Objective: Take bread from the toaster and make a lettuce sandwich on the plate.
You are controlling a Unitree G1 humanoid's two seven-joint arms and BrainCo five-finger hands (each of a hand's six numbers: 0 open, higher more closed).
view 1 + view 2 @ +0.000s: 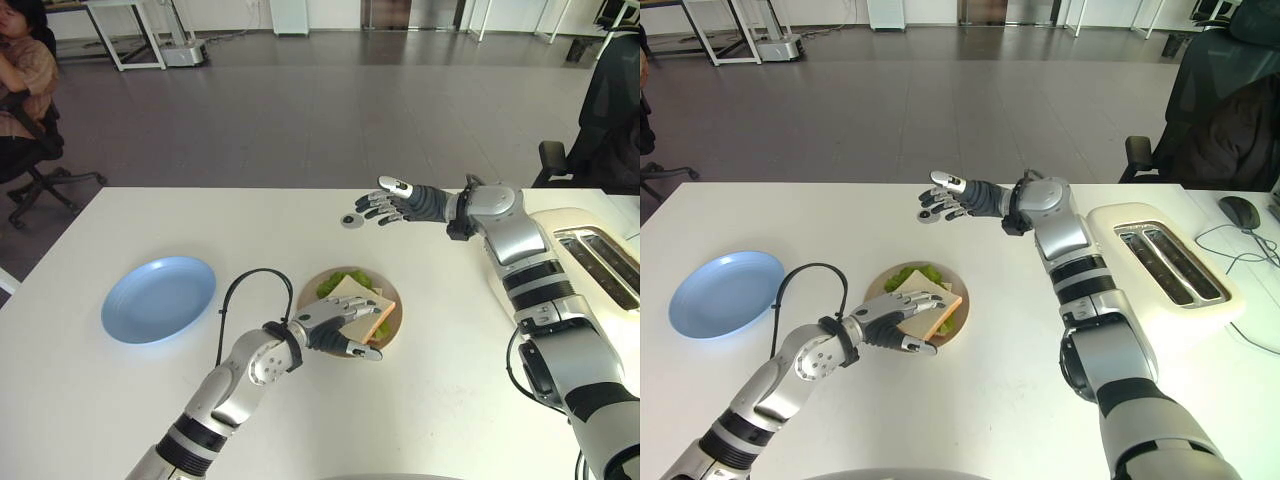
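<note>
A round brown plate (391, 300) sits at the table's middle with green lettuce (328, 283) and a slice of bread (372, 312) on top. My left hand (335, 328) is at the plate's near edge. Its fingers lie over the slice and its thumb is under the near side, but the hand is open and does not pinch the bread. A light blue plate (158, 298) lies bare to the left. The white toaster (1170, 265) stands at the right, both slots dark. My right hand (395, 203) hovers open over the far middle of the table, fingers spread, holding nothing.
A small grey round disc (350, 220) lies on the table just left of my right hand. A computer mouse (1240, 212) and cable lie beyond the toaster. A black cable (240, 295) loops from my left wrist between the two plates.
</note>
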